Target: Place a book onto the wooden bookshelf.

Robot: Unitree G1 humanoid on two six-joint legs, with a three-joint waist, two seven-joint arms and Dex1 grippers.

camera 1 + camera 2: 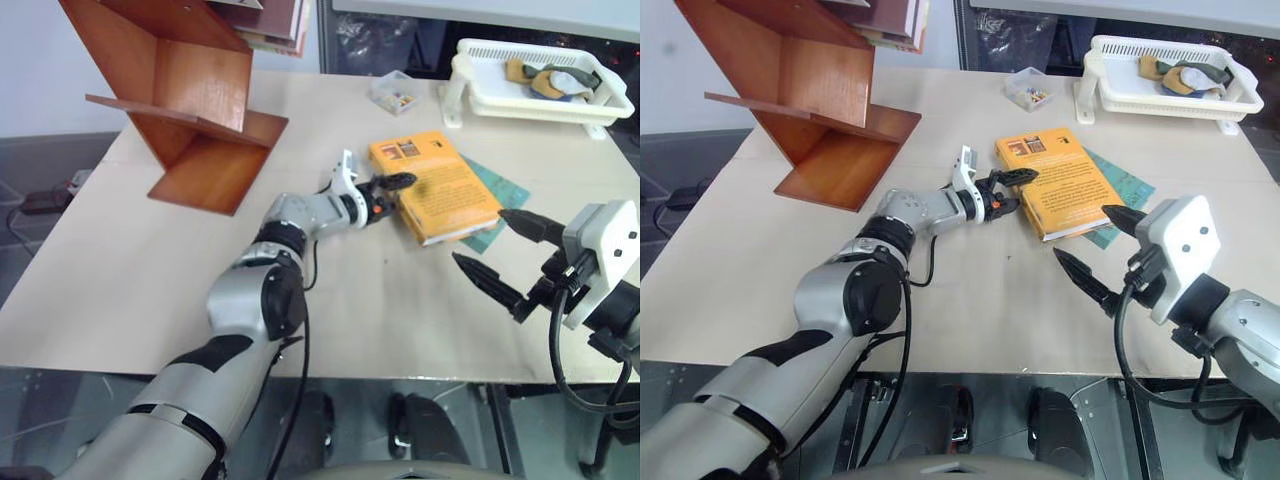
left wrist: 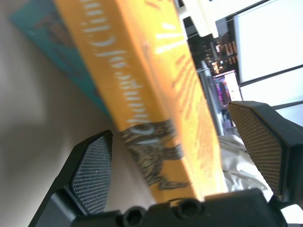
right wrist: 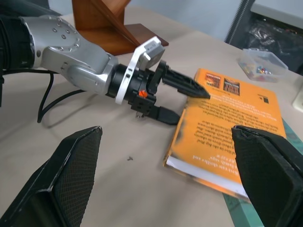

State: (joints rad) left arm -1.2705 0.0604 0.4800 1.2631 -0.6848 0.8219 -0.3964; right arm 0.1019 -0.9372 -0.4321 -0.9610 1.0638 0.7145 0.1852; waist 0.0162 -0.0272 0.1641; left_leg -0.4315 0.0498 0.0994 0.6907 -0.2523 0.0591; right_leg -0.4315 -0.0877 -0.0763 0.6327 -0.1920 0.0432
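The book (image 1: 440, 185), thick and orange-yellow with white page edges, lies flat on the table right of centre. My left gripper (image 1: 400, 192) is open at its near-left edge. One finger reaches over the cover and the other lies low beside the spine, as the right wrist view shows (image 3: 193, 106). In the left wrist view the spine (image 2: 156, 94) stands between the two pads (image 2: 92, 172) with a gap on each side. The wooden bookshelf (image 1: 200, 110) stands at the far left of the table. My right gripper (image 1: 480, 236) hovers open and empty near the book's front right.
A thin teal book (image 1: 505, 195) lies under the orange one, sticking out to the right. A white basket rack (image 1: 540, 85) with items sits at the far right, a small clear box (image 1: 393, 92) beside it. Other books (image 1: 275, 25) rest atop the shelf.
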